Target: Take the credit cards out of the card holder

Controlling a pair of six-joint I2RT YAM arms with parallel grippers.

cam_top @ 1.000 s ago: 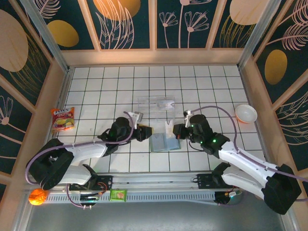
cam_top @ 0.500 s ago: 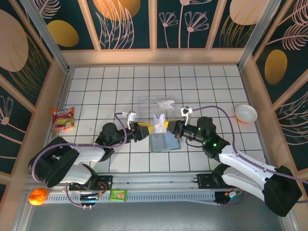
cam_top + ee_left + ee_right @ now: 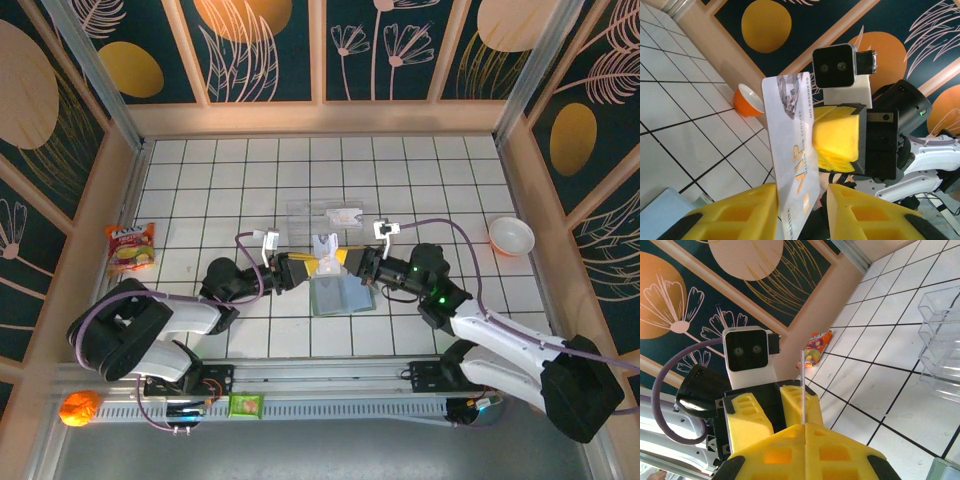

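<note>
we see right end effector (image 3: 804, 427) clamped on a credit card (image 3: 787, 115) just 12 o'clock of the card holder (image 3: 340, 297), left end effector (image 3: 802, 200) apart astride it, so an early release could drop it.

Credit card (image 3: 327, 250) behind card holder (image 3: 342, 297), bowl (image 3: 511, 236) right, snack packet (image 3: 131, 247) left

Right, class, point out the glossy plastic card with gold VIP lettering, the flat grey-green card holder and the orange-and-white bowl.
Glossy plastic card (image 3: 790, 145): left wrist view, middle of its face.
Grey-green card holder (image 3: 341, 298): top external view, flat upper face.
Orange-and-white bowl (image 3: 511, 236): top external view, bare inside.
</note>
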